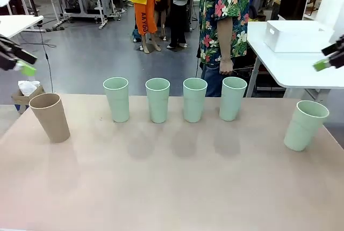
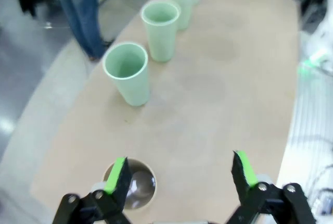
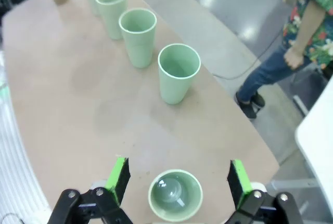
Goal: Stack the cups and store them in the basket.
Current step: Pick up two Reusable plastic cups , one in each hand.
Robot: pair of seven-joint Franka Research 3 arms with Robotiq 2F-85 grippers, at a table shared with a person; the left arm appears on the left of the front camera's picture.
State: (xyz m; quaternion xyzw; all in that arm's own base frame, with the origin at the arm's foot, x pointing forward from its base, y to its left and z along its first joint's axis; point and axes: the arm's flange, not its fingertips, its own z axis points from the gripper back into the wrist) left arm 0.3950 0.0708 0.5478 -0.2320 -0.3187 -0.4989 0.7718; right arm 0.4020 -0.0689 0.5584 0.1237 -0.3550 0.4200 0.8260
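Pale tan bench (image 1: 172, 188), its near edge bare, carries six cups standing singly, mouths up.

By the left edge stands the tan-brown cup (image 1: 49, 117). The left gripper (image 2: 180, 174) hangs above it, green pads spread wide and clasping nothing. From the left wrist view the cup's round mouth lies below, just beside one finger.

By the right edge, well apart from the others, stands a lone mint cup (image 1: 305, 125). The right gripper (image 3: 178, 177) hangs over it, likewise released. In the right wrist view the cup's open mouth sits lower down between the two fingers, touched by neither.

Along the far edge, four mint cups (image 1: 157, 100) stand in a straight row with gaps between neighbours, none touching.

Beyond that edge, behind the right end of the row, a person (image 1: 223, 16) in a flowered shirt stands with one hand (image 1: 226, 66) hanging at the side.

Farther off, past the far right corner, the white basket (image 1: 298, 35) rests on a second bench (image 1: 301, 70), white-topped and apart from the first. Its inside cannot be made out.
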